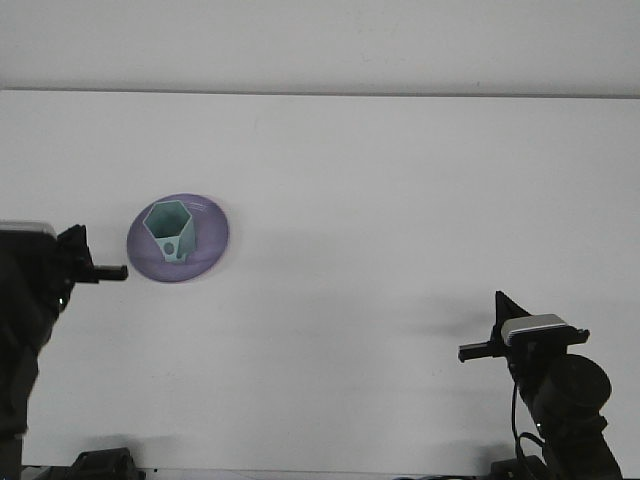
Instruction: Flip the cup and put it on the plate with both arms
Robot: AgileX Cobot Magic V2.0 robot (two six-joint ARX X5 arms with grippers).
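A teal hexagonal cup (166,230) stands upright, mouth up, on the purple plate (211,240) at the left of the white table. Nothing is holding it. My left gripper (76,233) sits at the left edge, just left of the plate and apart from it, with its fingers together in a single point and empty. My right gripper (498,296) is low at the front right, far from the plate, also shut and empty.
The white table (380,200) stretches between the two arms. Its far edge meets a pale wall at the top of the view. The left arm's dark body fills the lower left corner.
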